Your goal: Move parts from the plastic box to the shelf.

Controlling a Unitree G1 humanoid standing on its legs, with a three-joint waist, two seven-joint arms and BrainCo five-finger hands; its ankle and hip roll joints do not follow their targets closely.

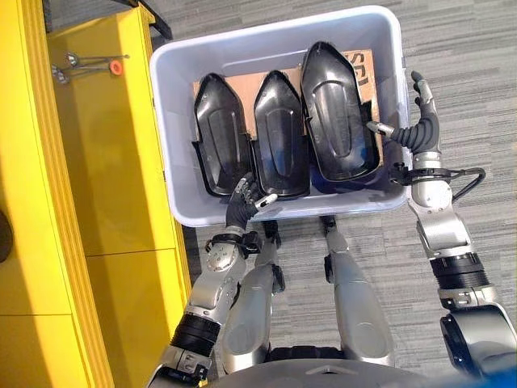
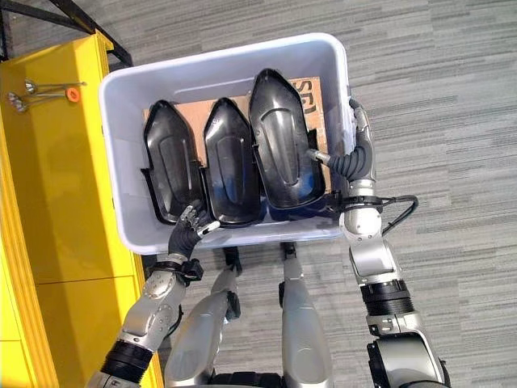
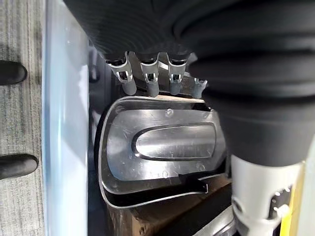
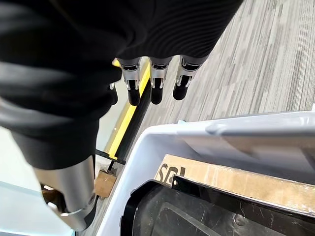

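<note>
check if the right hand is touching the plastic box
Apart, at least for the fingers: the right wrist view shows the right hand's straight fingers over carpet, clear of the plastic box's rim.

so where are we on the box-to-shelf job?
Nothing looks moved yet: three black parts lie side by side in the plastic box, and the yellow shelf top carries only a few small metal pieces. The left hand reaches over the near rim toward the middle part; the right hand sits open at the box's right wall. All three still to go.
</note>
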